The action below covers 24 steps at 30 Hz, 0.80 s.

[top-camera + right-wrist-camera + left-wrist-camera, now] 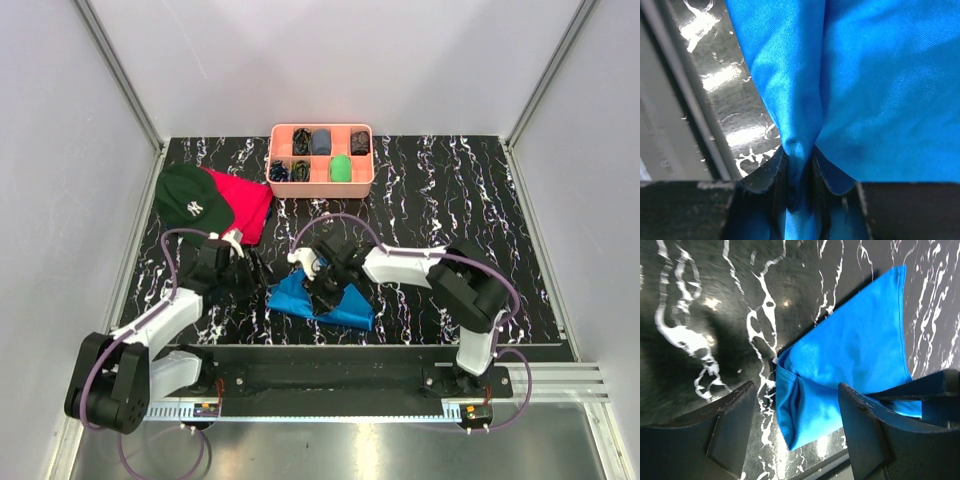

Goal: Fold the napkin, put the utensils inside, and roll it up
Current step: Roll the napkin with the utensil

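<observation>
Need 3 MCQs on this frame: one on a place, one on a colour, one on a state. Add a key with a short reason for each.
1. The pink tray stands:
A. at the far edge of the table, about midway across
B. at the near edge, left corner
C. off the table

2. The cloth partly under the dark green cap is:
A. blue
B. red
C. white

3. The right gripper is:
A. open, clear of everything
B. shut on a pinched fold of the napkin
C. shut on nothing

Key:
1 A: the top view shows the tray against the back edge.
2 B: a red cloth sticks out beside the cap.
3 B: the right wrist view shows blue fabric squeezed between the fingers.
</observation>
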Motion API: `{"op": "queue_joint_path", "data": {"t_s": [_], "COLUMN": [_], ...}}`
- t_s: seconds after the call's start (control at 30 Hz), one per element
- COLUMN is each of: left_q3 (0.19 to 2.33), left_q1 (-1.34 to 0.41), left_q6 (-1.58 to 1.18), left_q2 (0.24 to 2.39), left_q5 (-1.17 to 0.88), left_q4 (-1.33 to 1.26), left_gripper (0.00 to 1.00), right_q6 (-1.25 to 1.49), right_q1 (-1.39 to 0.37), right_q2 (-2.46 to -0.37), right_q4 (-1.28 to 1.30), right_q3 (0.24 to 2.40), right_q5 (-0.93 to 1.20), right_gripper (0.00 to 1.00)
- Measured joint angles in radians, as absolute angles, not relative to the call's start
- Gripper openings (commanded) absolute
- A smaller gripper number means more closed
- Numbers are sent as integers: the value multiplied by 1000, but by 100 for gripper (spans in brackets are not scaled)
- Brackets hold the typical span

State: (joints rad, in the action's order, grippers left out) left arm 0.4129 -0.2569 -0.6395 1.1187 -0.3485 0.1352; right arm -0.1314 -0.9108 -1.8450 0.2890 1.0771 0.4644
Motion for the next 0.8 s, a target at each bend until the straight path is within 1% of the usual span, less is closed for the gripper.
{"op": "queue_joint_path", "data": {"t_s": [0.17, 0.4, 0.63, 0.73, 0.77, 0.8], "left_q3": [383, 277, 228, 215, 211, 208], "left_q1": [-255, -255, -255, -255, -255, -255], "left_q6": [-639, -646, -658, -665, -667, -670], "left_q2": [1027, 919, 898, 924, 940, 952], "left_q5": [-306, -327, -358, -377, -385, -391], "left_q4": [148, 102, -5, -49, -63, -74], "left_gripper": [68, 65, 52, 44, 37, 33], "right_q6": [-97, -51, -27, -24, -24, -25], "right_q1": [-845, -787, -757, -754, -753, -752], "right_q2": [-1901, -2010, -2096, -2119, -2126, -2130], "right_q4": [297, 327, 377, 401, 410, 417], "right_q3": [1099, 1155, 1212, 1232, 1240, 1244], "right_q5": [637, 848, 973, 997, 1001, 1007], "right_gripper": [22, 21, 21, 21, 21, 21]}}
